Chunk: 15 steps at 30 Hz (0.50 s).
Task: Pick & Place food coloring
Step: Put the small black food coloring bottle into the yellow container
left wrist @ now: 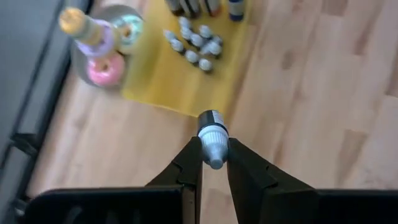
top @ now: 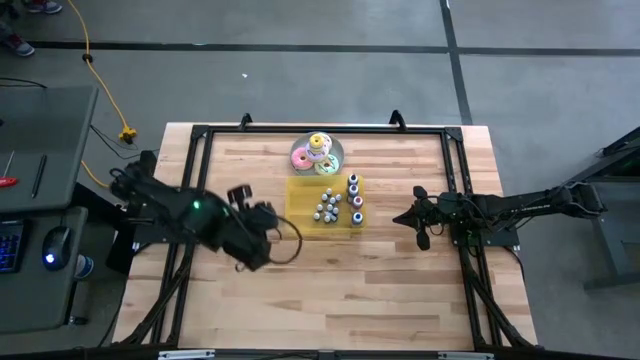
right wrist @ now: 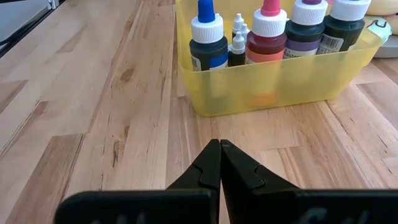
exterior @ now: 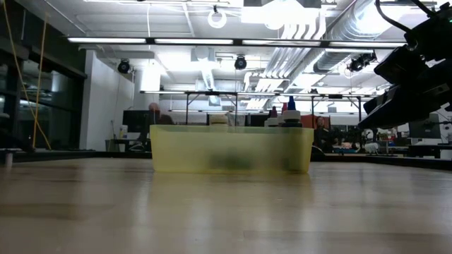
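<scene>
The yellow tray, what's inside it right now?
The yellow tray holds a cluster of tiny pale-capped bottles and a row of bigger bottles along one side. The bottles hide the floor beneath them.

In the low view the yellow tray [exterior: 231, 149] has cloudy walls that blur its contents to dark smudges. The big bottles [right wrist: 308, 30] at twelve o'clock in the right wrist view lose their tops to the edge. Tiny bottles [top: 328, 207] seen from above are too small to tell colours.

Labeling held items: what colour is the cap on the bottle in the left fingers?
Whitish-grey cap on the small bottle; clearest in the left wrist view.
</scene>
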Each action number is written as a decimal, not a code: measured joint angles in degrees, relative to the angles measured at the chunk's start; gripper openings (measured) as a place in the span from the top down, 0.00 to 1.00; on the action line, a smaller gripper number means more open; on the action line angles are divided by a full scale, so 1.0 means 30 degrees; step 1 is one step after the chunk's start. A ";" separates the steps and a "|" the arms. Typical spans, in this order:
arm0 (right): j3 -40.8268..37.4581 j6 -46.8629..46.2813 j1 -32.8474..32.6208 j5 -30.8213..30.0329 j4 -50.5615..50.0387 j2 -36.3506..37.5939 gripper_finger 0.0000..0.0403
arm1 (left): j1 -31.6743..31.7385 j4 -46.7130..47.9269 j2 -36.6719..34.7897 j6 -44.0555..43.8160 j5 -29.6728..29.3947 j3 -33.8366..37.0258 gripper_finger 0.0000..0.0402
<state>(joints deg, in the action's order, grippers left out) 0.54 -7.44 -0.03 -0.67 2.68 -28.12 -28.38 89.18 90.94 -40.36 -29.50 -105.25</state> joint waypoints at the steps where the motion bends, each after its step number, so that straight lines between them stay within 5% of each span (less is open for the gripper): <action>1: 0.0000 0.0000 0.0000 0.0000 -0.0006 0.0000 1.00 | 0.0239 0.0104 -0.0258 0.0586 -0.0144 0.0000 0.88; 9: 0.0000 0.0000 -0.0007 0.0000 0.0028 0.0000 1.00 | 0.2447 -0.0459 -0.3244 0.5505 -0.0573 0.2230 0.88; 15: -0.0001 0.0000 -0.0004 0.0000 0.0033 0.0006 1.00 | 0.4846 -0.5579 -0.6536 1.2895 0.4272 0.7028 0.88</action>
<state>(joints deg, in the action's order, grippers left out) 0.53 -7.44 -0.05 -0.67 2.78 -28.10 -13.84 72.44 71.33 -1.67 -16.69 -84.17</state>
